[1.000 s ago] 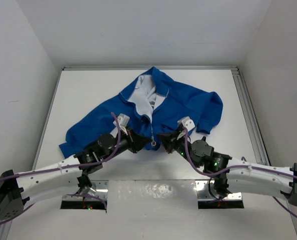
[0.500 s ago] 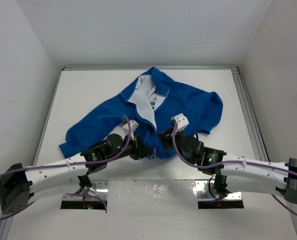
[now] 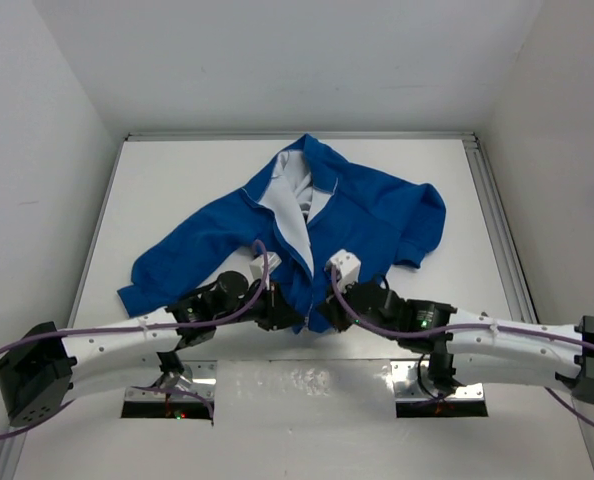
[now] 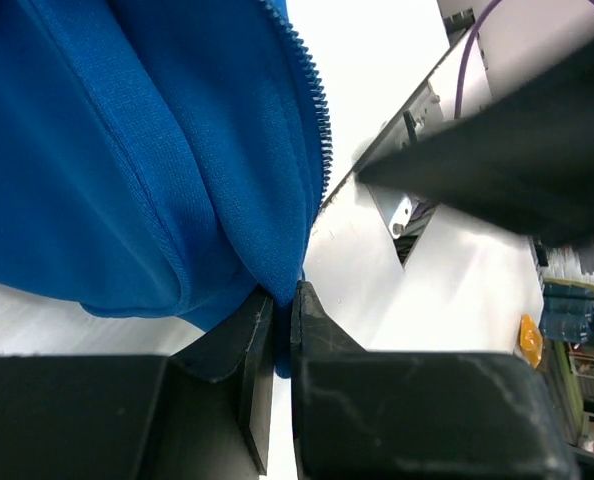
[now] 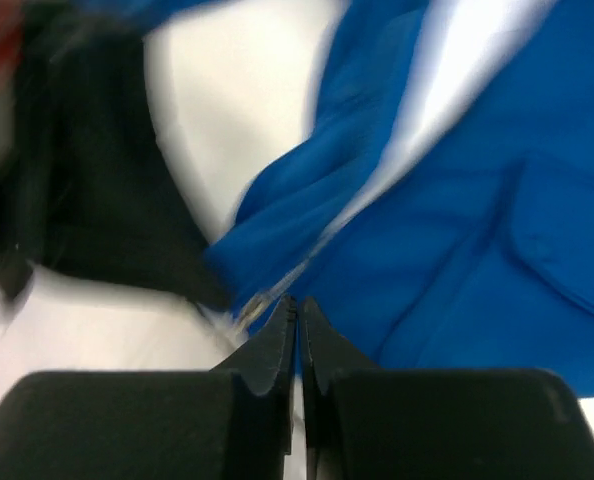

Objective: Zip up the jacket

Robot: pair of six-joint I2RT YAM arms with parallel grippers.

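Observation:
The bright blue jacket (image 3: 367,215) lies spread on the white table, collar at the far side, white lining showing along its open front zipper (image 3: 302,245). My left gripper (image 3: 295,318) is at the bottom hem and is shut on a fold of the blue jacket (image 4: 157,150), just below the zipper teeth (image 4: 315,100). My right gripper (image 3: 323,314) sits right beside it. In the right wrist view its jaws (image 5: 297,305) are pressed together on nothing, in front of the jacket (image 5: 457,230), where the pale zipper (image 5: 307,265) ends. The two grippers nearly touch.
The table is walled on three sides, with a metal rail (image 3: 497,230) along its right edge. A shiny metal plate (image 3: 307,385) lies between the arm bases at the near edge. The right arm's dark body (image 4: 507,150) fills the upper right of the left wrist view.
Both grippers have moved lower and toward the near edge. More white lining shows along the front.

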